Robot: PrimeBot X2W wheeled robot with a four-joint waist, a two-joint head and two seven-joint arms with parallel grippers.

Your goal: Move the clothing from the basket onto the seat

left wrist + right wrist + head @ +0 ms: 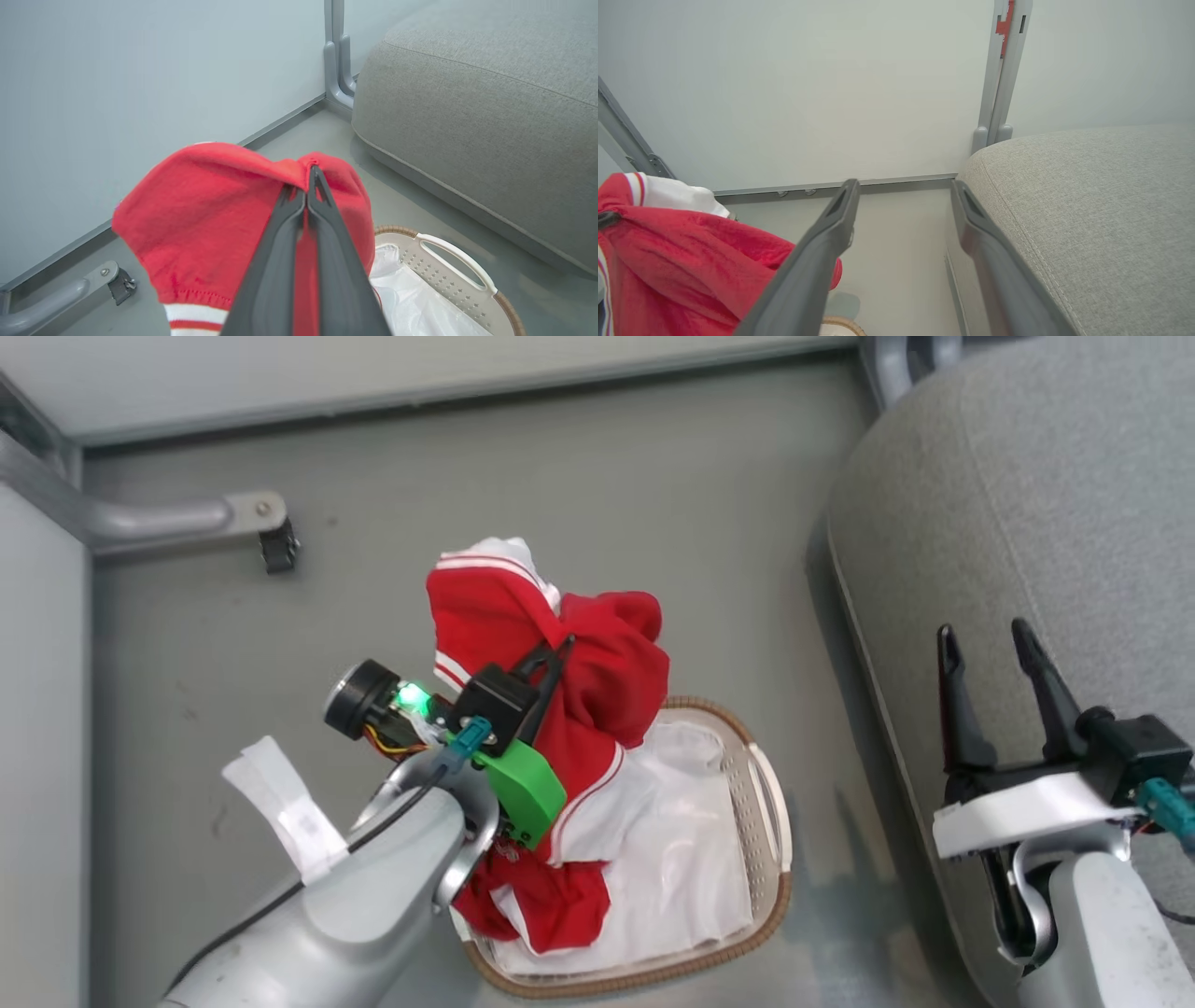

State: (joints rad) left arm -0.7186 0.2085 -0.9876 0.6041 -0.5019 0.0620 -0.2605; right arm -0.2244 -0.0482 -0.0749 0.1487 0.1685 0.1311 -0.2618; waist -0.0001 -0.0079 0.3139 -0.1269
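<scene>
My left gripper point(557, 649) is shut on the red clothing point(551, 663), pinching a fold at its top and holding it lifted above the basket point(775, 859). The garment's lower end still hangs into the basket. In the left wrist view the closed fingertips point(308, 179) bite into the red fabric point(210, 210), with the basket rim point(467, 275) and white liner point(411, 303) below right. The grey seat point(1027, 523) lies to the right. My right gripper point(985, 639) stands open over the seat's edge, holding nothing; its wrist view shows the seat point(1087, 210) and the clothing point(682, 261).
A white liner sheet point(691, 840) covers the basket's inside. A grey metal frame leg point(168, 518) with a dark foot stands on the floor at the back left. A pale wall point(373, 364) runs along the back. Bare grey floor point(728, 569) separates basket and seat.
</scene>
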